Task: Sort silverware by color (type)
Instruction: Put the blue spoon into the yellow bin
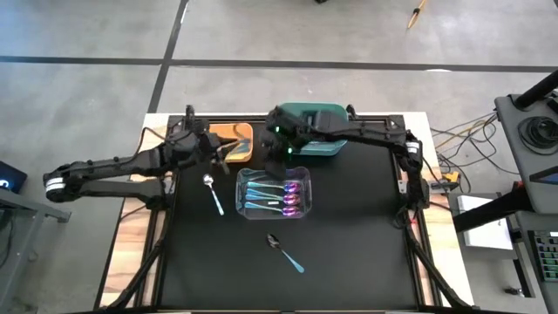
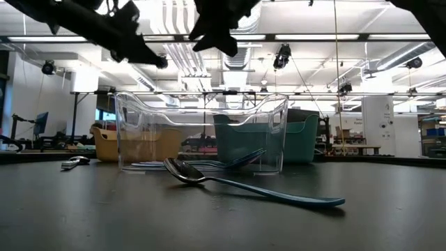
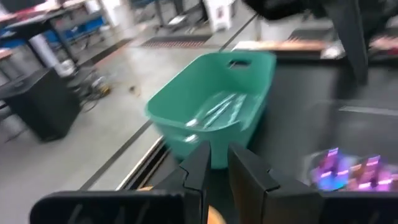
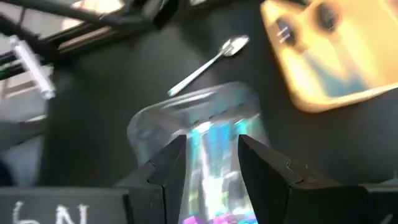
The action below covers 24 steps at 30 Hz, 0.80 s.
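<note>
Fingers of my left gripper [image 3: 214, 165] stand close together with only a slim gap, and nothing shows between them; this arm reaches in from the left and hangs over the tan bin [image 1: 234, 142] at the far left of the mat. My right gripper [image 4: 211, 158] is parted to a moderate width, also with nothing held, and hovers above the far end of the clear bin [image 1: 274, 193], its fingers framing the bin's contents in the right wrist view.

Three bins sit on the black mat: the tan one, a teal bin [image 1: 321, 131] at the far middle, and the clear one in the centre. Iridescent purple-pink spoons [image 1: 295, 197] with light-blue handles lie side by side in the clear bin; I count about four, though I cannot be exact. Two spoons lie loose on the mat: a silver spoon [image 1: 213, 192] just left of the clear bin, and a dark spoon [image 1: 284, 251] nearer, well apart from it.
</note>
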{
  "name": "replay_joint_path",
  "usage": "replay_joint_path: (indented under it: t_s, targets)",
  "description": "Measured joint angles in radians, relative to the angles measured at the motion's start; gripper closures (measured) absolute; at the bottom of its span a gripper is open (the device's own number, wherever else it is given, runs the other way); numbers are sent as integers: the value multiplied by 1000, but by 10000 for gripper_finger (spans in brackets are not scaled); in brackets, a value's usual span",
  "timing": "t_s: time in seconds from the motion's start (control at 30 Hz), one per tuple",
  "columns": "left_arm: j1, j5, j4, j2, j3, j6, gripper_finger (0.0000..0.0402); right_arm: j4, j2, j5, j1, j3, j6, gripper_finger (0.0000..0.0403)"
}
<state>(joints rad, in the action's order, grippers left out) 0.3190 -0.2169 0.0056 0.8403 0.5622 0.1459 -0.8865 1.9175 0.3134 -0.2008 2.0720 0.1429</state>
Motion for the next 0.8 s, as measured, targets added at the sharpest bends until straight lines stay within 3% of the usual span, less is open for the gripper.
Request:
replay_joint_path:
  t_s: [0.5, 0.8]
  targets:
    - [-277, -8, 269, -91, -133, -165, 364, -159, 3, -92, 331, 0, 363, 268]
    - [-411, -2, 337, -90, -160, -194, 364, -136, 3, -283, 547, -71, 522, 268]
